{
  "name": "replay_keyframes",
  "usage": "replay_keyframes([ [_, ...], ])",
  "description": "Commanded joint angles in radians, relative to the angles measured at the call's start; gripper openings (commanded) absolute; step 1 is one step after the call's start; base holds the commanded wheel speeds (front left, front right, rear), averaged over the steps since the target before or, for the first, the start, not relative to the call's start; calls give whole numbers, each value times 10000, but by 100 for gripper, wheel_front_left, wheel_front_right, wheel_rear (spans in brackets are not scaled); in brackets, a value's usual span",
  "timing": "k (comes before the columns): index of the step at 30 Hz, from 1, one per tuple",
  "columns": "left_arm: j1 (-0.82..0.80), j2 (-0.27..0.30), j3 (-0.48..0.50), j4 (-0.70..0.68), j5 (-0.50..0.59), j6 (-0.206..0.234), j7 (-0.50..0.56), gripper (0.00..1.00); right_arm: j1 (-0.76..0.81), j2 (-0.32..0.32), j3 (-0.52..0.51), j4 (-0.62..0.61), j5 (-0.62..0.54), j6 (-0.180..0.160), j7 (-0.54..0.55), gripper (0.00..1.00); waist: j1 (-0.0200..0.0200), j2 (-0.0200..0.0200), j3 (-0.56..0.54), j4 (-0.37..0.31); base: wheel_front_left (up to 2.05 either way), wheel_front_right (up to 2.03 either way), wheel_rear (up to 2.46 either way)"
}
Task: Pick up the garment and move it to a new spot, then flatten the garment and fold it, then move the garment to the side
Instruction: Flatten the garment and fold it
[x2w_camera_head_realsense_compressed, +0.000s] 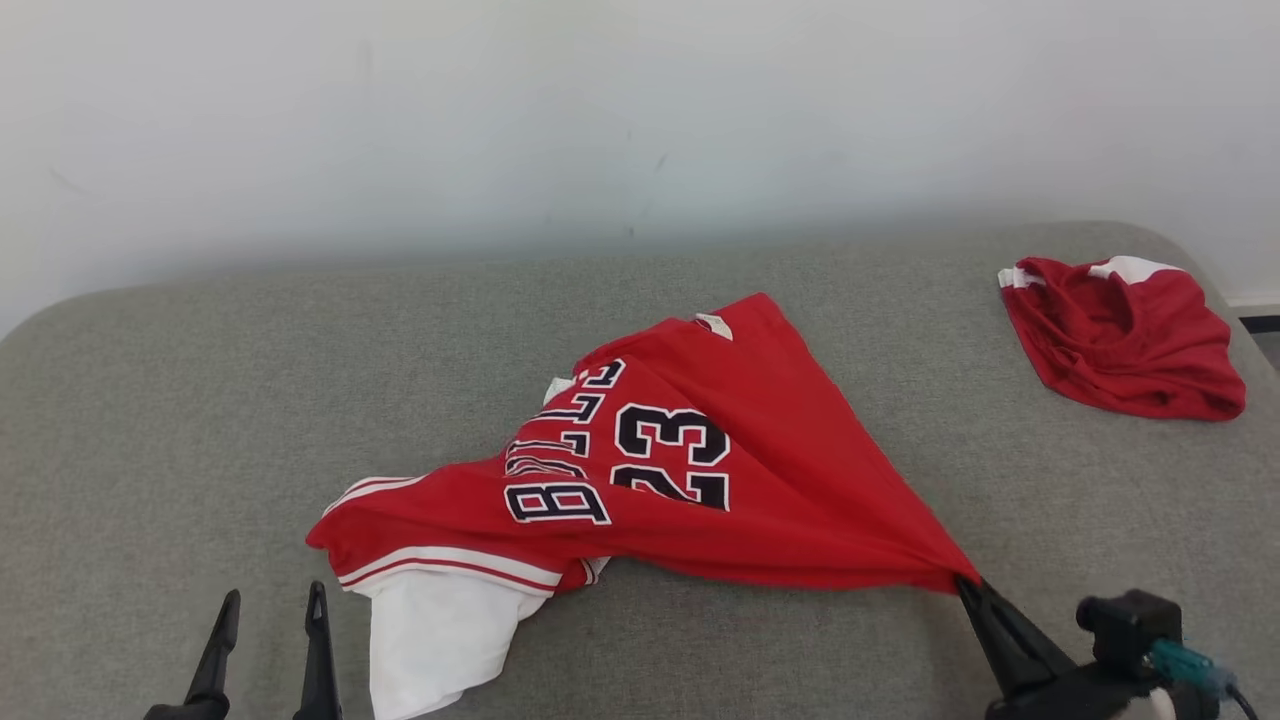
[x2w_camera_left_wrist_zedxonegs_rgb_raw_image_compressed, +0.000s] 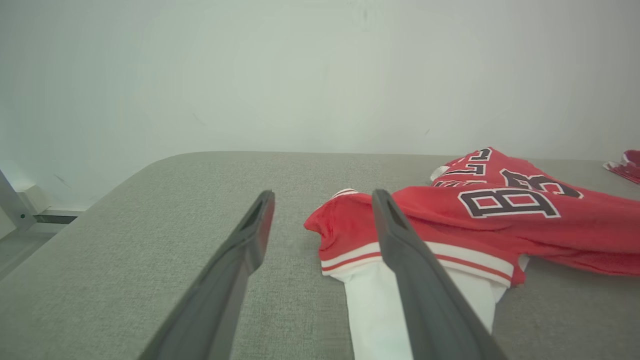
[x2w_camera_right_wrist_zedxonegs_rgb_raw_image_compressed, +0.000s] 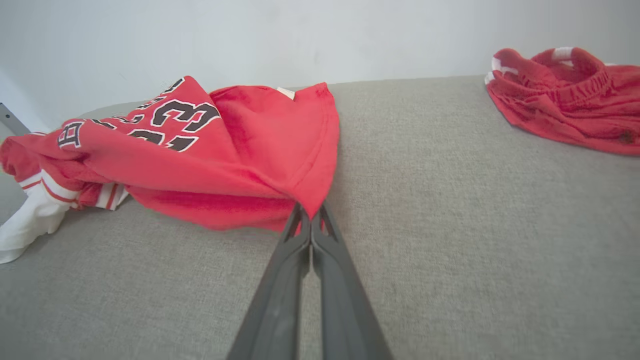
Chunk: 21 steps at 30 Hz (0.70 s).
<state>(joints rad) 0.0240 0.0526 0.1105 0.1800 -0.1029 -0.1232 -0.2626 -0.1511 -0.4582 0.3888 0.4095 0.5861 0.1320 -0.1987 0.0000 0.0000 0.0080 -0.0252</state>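
One corner of the red jersey (x2w_camera_head_realsense_compressed: 680, 450) is pinched in my right gripper (x2w_camera_head_realsense_compressed: 965, 590), fingers pressed together; the rest sprawls crumpled on the grey cushion (x2w_camera_head_realsense_compressed: 150, 420). My left gripper (x2w_camera_head_realsense_compressed: 270, 605) stands spread near the white hem (x2w_camera_head_realsense_compressed: 440, 630), seemingly not touching it. The spreading is in hand: next, I judge, lay the corner down and let go.

Two fabric garments, one red lettered jersey (x2w_camera_head_realsense_compressed: 760, 450) and one crumpled red shorts (x2w_camera_head_realsense_compressed: 1125, 340); two dark claws, left claw (x2w_camera_head_realsense_compressed: 273, 600) and right claw (x2w_camera_head_realsense_compressed: 968, 588); one grey fabric counter (x2w_camera_head_realsense_compressed: 200, 400).

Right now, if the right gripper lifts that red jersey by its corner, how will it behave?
Probably floppy: the red jersey fans in folds from the shut right gripper. Likely light, being thin cloth. Its white section would probably trail.
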Motion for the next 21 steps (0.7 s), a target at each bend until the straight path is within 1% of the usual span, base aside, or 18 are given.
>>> replay_keyframes([
  [1, 95, -15, 13, -40, -19, 18, -29, 100, 502, -74, -201, -392, 114, -23, 177, 0, 0, 0, 13, -116, 0, 0, 0],
  [3, 83, -17, 25, -46, -17, 12, -29, 100, 1178, -162, -521, -1038, 175, -23, 575, 0, 0, 0, 44, -130, 0, 0, 0],
  [7, 71, -19, 74, -50, -8, 0, -31, 100, 2381, -42, -1335, -2291, 325, -23, 1353, 0, 0, 0, 99, -142, 0, 0, 0],
  [9, 60, -25, 62, -50, -14, -2, -29, 100, 2657, -16, -1684, -2710, 87, -23, 1618, 0, 0, 0, 125, -125, 0, 0, 0],
  [11, -8, -26, 5, 1, -35, -4, -29, 100, 2623, 217, -1915, -3162, -190, -23, 1986, 0, 0, 0, 154, -56, 0, 0, 0],
  [14, -72, -29, -63, 39, -69, -7, -29, 100, 2318, 277, -1997, -3305, -367, -23, 2163, 0, 0, 0, 182, 17, 0, 0, 0],
  [16, -153, -27, -134, 72, -67, -9, -29, 100, 1943, 299, -2038, -3185, -624, -23, 2316, 0, 0, 0, 215, 122, 0, 0, 0],
  [18, -221, -26, -205, 99, -69, -13, -31, 100, 1455, 399, -2044, -2920, -714, -23, 2396, 0, 0, 0, 256, 241, 0, 0, 0],
  [21, -326, -29, -331, 141, -76, -12, -31, 100, 560, 359, -1937, -2212, -887, -23, 2480, 0, 0, 0, 367, 489, 0, 0, 0],
])
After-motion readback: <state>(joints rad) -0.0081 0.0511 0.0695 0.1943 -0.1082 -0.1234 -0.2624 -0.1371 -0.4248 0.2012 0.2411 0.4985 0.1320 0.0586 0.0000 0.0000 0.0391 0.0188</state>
